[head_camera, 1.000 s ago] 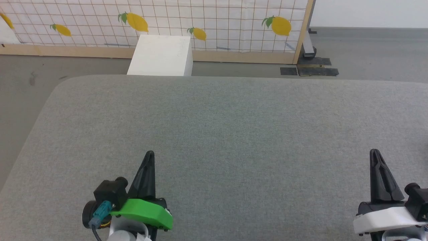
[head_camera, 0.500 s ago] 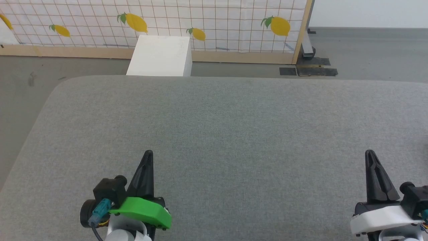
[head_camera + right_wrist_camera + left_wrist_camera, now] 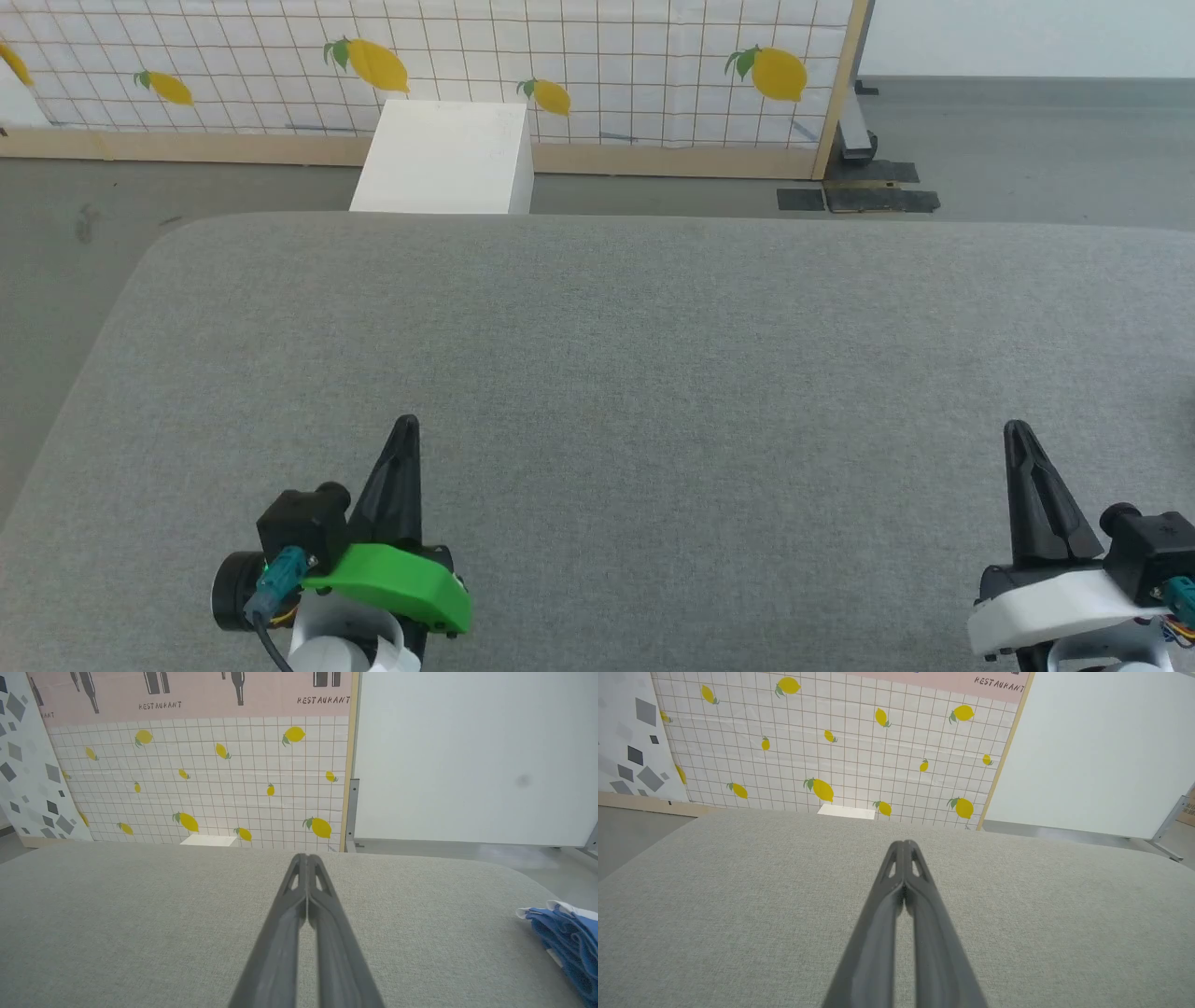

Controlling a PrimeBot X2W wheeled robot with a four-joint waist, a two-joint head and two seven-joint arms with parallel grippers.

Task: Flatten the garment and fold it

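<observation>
One left end effector [image 3: 407,423], one right end effector [image 3: 1014,428], tips together; one blue garment [image 3: 567,938].

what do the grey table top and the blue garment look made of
table top: woven fabric covering, matte grey, likely padded; fine weave and rounded edges show. garment: soft blue cloth with white trim, possibly synthetic; it lies in bunched folds.

The table [image 3: 653,373] is covered in grey woven cloth, matt and slightly coarse. The left pincer [image 3: 903,847] and right pincer [image 3: 306,856] look like matt dark plastic. The left wrist's green cover [image 3: 397,583] and the right wrist's white cover [image 3: 1046,607] are smooth plastic. The garment [image 3: 567,935] is soft, rumpled blue cloth. The screen frame [image 3: 837,93] is pale bare wood.
</observation>
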